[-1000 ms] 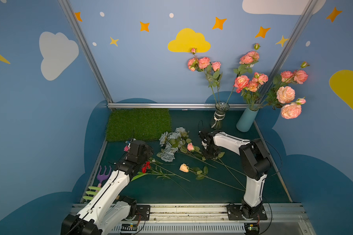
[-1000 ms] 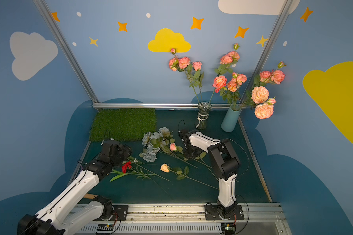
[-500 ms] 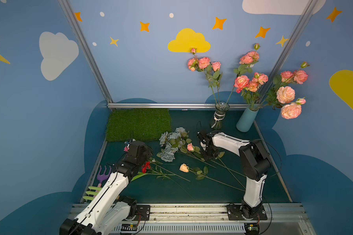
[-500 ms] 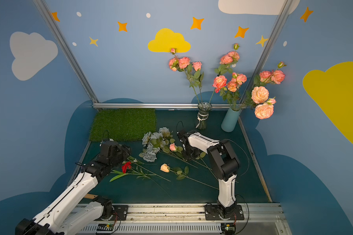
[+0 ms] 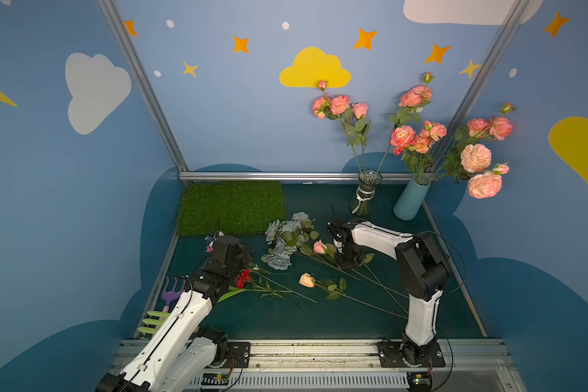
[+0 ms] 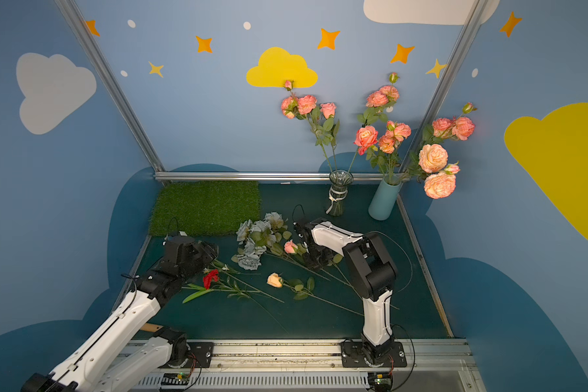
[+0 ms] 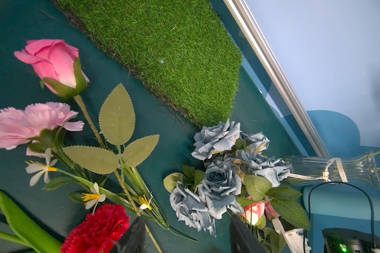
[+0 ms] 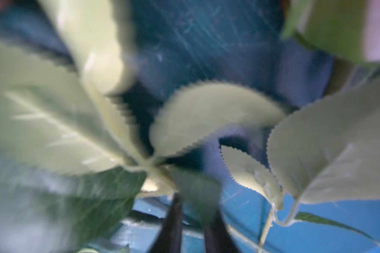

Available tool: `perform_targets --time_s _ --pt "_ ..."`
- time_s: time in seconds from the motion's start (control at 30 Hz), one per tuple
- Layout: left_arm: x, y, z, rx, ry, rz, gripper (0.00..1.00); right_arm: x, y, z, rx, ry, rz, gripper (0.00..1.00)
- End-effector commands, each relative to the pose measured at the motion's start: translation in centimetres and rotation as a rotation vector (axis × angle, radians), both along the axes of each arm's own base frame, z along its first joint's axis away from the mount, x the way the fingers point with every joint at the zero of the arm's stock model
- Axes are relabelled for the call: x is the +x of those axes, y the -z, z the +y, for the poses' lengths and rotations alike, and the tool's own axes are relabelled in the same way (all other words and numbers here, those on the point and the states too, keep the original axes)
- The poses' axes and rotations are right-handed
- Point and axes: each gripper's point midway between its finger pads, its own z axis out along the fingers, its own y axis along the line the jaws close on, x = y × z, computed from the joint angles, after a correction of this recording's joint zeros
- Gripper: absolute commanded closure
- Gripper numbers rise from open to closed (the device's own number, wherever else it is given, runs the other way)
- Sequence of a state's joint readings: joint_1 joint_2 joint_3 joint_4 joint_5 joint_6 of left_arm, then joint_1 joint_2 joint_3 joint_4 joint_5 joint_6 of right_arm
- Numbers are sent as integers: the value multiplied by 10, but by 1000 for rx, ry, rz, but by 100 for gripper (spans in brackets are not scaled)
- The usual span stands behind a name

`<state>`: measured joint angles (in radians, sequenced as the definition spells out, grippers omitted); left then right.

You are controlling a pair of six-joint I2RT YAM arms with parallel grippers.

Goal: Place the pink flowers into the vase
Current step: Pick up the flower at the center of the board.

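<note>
A pink flower (image 5: 319,246) lies on the green table among the stems, its bloom just left of my right gripper (image 5: 348,263). That gripper (image 8: 194,210) presses down on the table and is shut on the flower's leafy stem; the wrist view is blurred. A peach-pink rose (image 5: 307,280) lies nearer the front. At the back stand a glass vase (image 5: 365,193) and a teal vase (image 5: 409,200), both holding pink flowers. My left gripper (image 7: 185,238) hangs open and empty between the red flower (image 7: 97,227) and the grey-blue flowers (image 7: 219,181).
A grass mat (image 5: 231,207) lies at the back left. A pink rosebud (image 7: 53,63) and a pale pink carnation (image 7: 24,124) lie under the left arm. A purple toy fork (image 5: 170,295) and a green rake (image 5: 151,320) sit by the left rail.
The right gripper's jaws have closed on the stem where it rests. The left arm has shifted a little toward the front left.
</note>
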<state>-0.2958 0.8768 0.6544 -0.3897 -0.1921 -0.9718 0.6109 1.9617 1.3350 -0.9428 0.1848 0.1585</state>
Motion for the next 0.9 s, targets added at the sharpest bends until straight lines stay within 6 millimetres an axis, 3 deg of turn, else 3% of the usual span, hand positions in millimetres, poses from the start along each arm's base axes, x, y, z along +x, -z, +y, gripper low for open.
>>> perform_targets --time_s 0.0,0.2,0.33,0.67,0.87 --pt "-1 -9 2 9 -4 -18 38 -8 15 -12 -52 14 55 97" --pt "-2 -14 3 9 -8 -31 38 2 12 -11 -56 8 26 100" --pt "-3 -14 4 12 -11 -32 38 17 -1 -11 -56 9 -37 100" --pt "0 -12 3 3 -10 -37 38 81 -67 16 38 -32 -320 100" --pt "1 -9 1 3 -1 -41 38 110 -127 40 176 -66 -534 100"
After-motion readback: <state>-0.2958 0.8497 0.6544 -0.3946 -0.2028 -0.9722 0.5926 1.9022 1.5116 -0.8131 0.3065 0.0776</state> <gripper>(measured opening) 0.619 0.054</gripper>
